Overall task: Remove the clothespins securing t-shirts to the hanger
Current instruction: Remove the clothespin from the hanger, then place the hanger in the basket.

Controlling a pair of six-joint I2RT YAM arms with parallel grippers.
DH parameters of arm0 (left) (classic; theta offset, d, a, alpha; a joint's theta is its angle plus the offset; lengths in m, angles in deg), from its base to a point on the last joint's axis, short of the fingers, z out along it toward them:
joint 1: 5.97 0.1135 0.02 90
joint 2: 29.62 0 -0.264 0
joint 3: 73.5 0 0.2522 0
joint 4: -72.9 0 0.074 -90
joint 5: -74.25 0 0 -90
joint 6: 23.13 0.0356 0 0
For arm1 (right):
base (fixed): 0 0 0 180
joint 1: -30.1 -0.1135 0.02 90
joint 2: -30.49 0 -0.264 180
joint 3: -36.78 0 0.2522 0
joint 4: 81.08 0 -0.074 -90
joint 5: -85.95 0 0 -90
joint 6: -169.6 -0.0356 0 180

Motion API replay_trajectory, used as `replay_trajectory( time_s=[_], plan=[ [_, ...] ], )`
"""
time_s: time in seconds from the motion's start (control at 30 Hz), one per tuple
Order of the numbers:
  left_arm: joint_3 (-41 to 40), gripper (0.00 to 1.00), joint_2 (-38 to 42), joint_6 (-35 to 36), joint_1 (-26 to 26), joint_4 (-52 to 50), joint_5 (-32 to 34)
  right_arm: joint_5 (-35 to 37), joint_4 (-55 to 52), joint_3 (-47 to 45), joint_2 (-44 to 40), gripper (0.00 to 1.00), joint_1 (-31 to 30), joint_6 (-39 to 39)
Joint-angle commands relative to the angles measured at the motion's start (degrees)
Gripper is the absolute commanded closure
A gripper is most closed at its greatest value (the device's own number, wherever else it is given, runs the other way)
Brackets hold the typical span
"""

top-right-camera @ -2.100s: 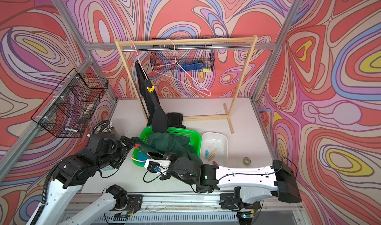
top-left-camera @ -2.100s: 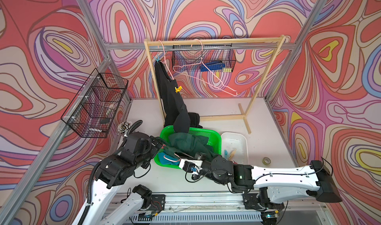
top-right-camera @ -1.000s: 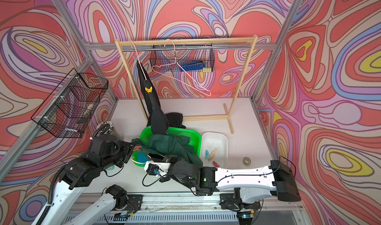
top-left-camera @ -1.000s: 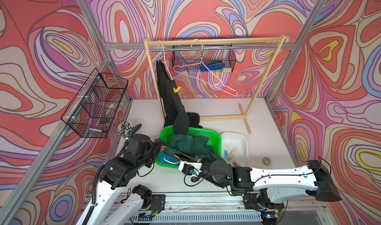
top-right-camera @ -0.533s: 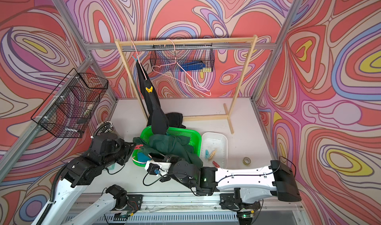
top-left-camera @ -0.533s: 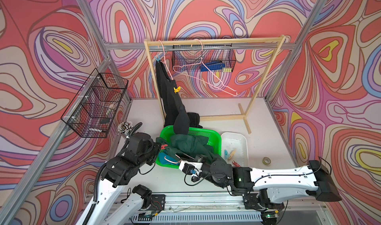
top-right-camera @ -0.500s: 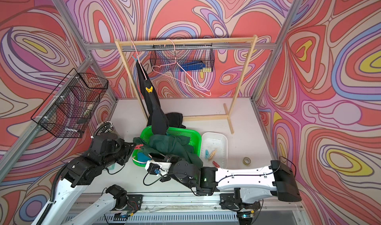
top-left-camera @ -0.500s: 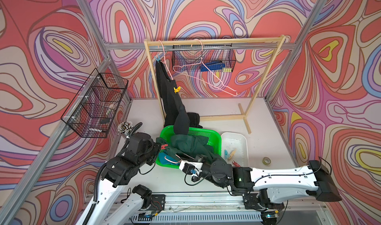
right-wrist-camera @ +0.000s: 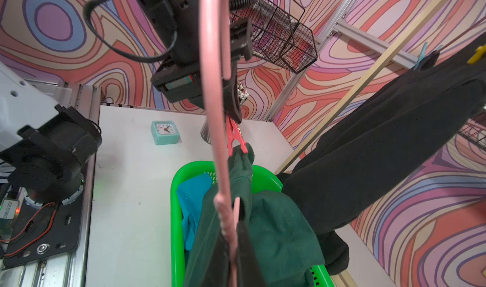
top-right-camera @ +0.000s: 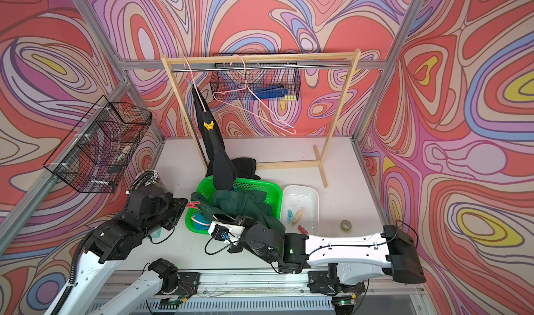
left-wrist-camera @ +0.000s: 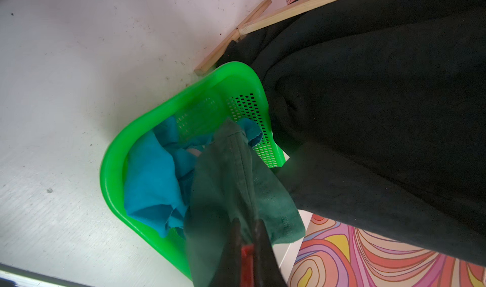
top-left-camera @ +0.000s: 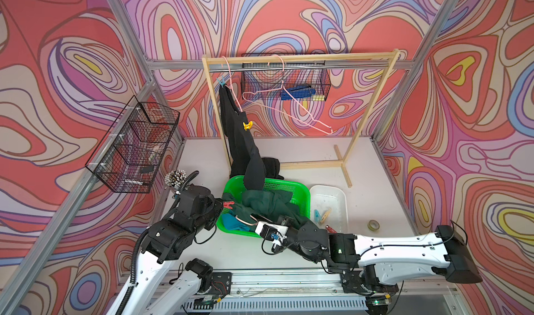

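The right arm lies low, outstretched; the right gripper [right-wrist-camera: 232,246] pinches the pink hanger [right-wrist-camera: 214,114] carrying the dark green t-shirt [top-left-camera: 268,203]. At nine o'clock of the green basket [top-left-camera: 284,185], the bent left arm's left gripper [left-wrist-camera: 247,223] squeezes the red clothespin [top-left-camera: 228,204] on that shirt. The black t-shirt [top-left-camera: 239,146] hangs at twelve o'clock.

The black t-shirt [top-left-camera: 239,143] hangs stretched from the far-left end of the rack [top-left-camera: 361,58], held by a blue clothespin [top-left-camera: 221,81] at its top and a yellow clothespin [top-left-camera: 247,125] lower down, its hem reaching the green basket [top-left-camera: 291,183]. In the basket the dark green t-shirt [top-left-camera: 268,205] lies crumpled over the turquoise t-shirt [top-left-camera: 231,223], with a red clothespin [top-left-camera: 228,204] clipped to its left edge. A second blue clothespin [top-left-camera: 317,214] and a beige clothespin [top-left-camera: 326,214] lie loose in the white tray [top-left-camera: 332,190] to the right, and a loose red clothespin [top-left-camera: 331,229] lies at its near edge.
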Motion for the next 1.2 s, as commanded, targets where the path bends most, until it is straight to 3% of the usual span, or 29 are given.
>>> replay_trajectory(
  time_s=[0.0,0.2,0.67,0.87,1.17],
  plan=[
    [1.1,0.99,0.9,3.6,0.4,1.2,1.6,-4.0,-5.6,3.6,-1.2,1.0,3.3,-4.5],
    [2.0,0.99,3.2,11.1,0.4,1.1,3.4,-15.5,-11.8,9.0,0.7,1.0,10.7,-8.3],
    [3.5,1.0,6.0,29.7,0.4,-2.2,2.3,-31.5,-15.6,26.0,20.2,1.0,20.2,-10.0],
    [2.8,1.0,7.1,34.0,0.4,-2.1,1.2,-32.5,-12.7,25.3,25.9,1.0,22.5,-13.2],
    [1.5,1.0,7.5,37.6,0.4,-0.2,-3.6,-30.6,-7.4,18.0,26.3,0.97,23.6,-19.1]
  ],
)
